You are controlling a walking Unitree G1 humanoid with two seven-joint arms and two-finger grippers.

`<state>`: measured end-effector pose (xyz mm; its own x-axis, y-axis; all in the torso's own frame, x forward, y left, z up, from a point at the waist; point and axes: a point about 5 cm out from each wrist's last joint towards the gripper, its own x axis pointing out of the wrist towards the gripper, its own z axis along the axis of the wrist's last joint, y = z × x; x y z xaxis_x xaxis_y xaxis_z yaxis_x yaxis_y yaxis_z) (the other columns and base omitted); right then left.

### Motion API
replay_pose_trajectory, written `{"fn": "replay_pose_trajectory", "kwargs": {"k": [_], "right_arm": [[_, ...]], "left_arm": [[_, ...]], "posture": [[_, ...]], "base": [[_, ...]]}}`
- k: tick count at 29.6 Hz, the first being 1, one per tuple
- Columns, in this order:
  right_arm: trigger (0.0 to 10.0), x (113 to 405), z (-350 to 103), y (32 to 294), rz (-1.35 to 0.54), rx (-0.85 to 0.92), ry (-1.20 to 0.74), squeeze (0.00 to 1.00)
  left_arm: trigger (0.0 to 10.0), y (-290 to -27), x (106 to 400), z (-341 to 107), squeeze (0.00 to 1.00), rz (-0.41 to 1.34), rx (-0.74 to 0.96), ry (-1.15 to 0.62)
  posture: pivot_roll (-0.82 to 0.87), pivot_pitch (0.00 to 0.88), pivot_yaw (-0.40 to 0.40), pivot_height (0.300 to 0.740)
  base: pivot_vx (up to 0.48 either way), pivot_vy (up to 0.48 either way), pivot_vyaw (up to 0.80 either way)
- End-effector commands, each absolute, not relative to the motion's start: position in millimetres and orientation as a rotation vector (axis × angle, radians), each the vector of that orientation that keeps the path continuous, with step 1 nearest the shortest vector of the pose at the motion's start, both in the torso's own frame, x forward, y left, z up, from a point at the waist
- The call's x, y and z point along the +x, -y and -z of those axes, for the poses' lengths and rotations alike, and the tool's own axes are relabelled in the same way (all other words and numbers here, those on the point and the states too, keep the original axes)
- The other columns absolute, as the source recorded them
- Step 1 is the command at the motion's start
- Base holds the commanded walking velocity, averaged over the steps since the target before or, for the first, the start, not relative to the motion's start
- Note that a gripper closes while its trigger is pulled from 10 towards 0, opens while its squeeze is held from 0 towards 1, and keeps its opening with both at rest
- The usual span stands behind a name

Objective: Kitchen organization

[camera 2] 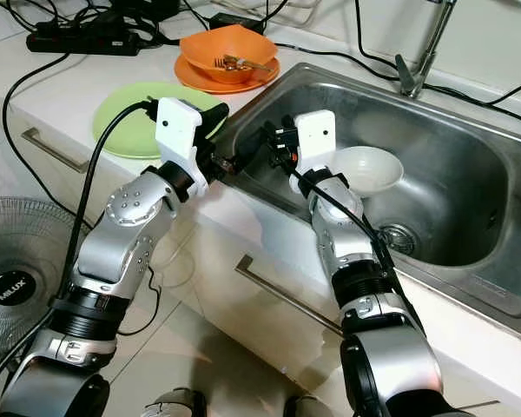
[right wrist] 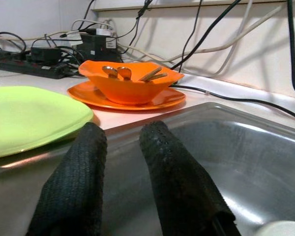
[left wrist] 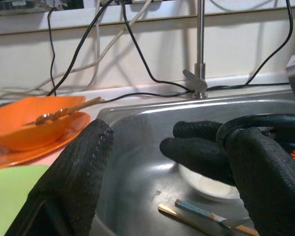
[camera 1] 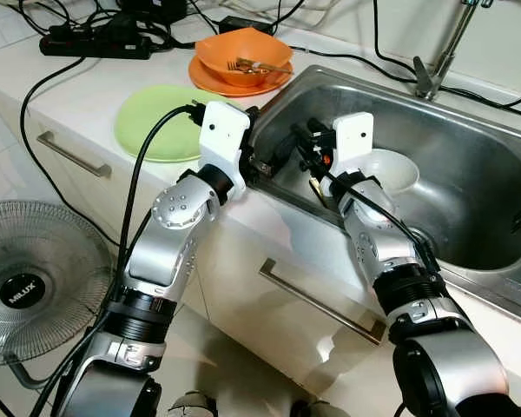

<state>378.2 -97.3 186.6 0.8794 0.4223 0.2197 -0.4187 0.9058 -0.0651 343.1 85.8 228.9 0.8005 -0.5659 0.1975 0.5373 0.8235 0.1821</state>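
Observation:
A white bowl (camera 1: 392,168) lies in the steel sink (camera 1: 469,113). Thin utensils (left wrist: 202,216) rest on the sink floor near it. My left gripper (camera 1: 262,162) hangs over the sink's left rim, open, its fingers (left wrist: 76,179) wide apart with nothing between them. My right gripper (camera 1: 299,144) sits just inside the sink, left of the white bowl; its fingers (right wrist: 179,182) are a little apart and hold nothing. On the counter, an orange bowl (camera 1: 243,54) with cutlery stands on an orange plate (camera 1: 210,76). A green plate (camera 1: 154,123) lies in front of it.
A tap (camera 1: 440,50) rises behind the sink. A power strip (camera 1: 95,41) and several cables cross the counter's back. Drawer handles (camera 1: 317,304) run along the cabinet front below. A floor fan (camera 1: 26,287) stands at my left.

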Motion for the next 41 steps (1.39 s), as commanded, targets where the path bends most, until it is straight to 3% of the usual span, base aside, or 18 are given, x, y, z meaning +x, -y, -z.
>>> {"fn": "replay_pose_trajectory", "kwargs": {"k": [1, 10, 18, 27, 41], "right_arm": [[10.0, 370.0, -175.6, 117.9, -0.434, -0.011, 0.237, 0.0], [10.0, 369.8, -180.4, 122.6, -0.403, -0.011, 0.251, 0.0], [10.0, 373.0, -188.3, 133.0, -0.328, -0.029, 0.286, 0.0], [10.0, 386.0, -194.1, 157.0, -0.123, -0.04, 0.261, 0.0], [10.0, 393.2, -202.4, 185.6, 0.058, -0.073, 0.263, 0.0]], "left_arm": [[10.0, -194.5, 362.9, -237.9, 0.0, 0.005, 0.126, 0.213], [10.0, -199.1, 363.8, -236.1, 0.0, 0.002, 0.059, 0.232], [10.0, -173.5, 358.7, -231.4, 0.0, 0.108, -0.009, 0.284], [10.0, -143.5, 349.4, -218.0, 0.0, 0.352, 0.012, 0.246], [10.0, -149.2, 345.9, -216.7, 0.0, 0.343, 0.026, 0.25]], "posture": [[0.1, 0.095, -0.018, 0.74], [0.1, 0.094, -0.017, 0.74], [0.09, 0.095, -0.018, 0.74], [0.1, 0.094, -0.018, 0.74], [0.1, 0.095, -0.02, 0.74]], "base": [[0.0, 0.0, 0.0], [0.0, 0.0, 0.0], [0.0, 0.0, 0.0], [0.0, 0.0, 0.0], [0.0, 0.0, 0.0]]}}
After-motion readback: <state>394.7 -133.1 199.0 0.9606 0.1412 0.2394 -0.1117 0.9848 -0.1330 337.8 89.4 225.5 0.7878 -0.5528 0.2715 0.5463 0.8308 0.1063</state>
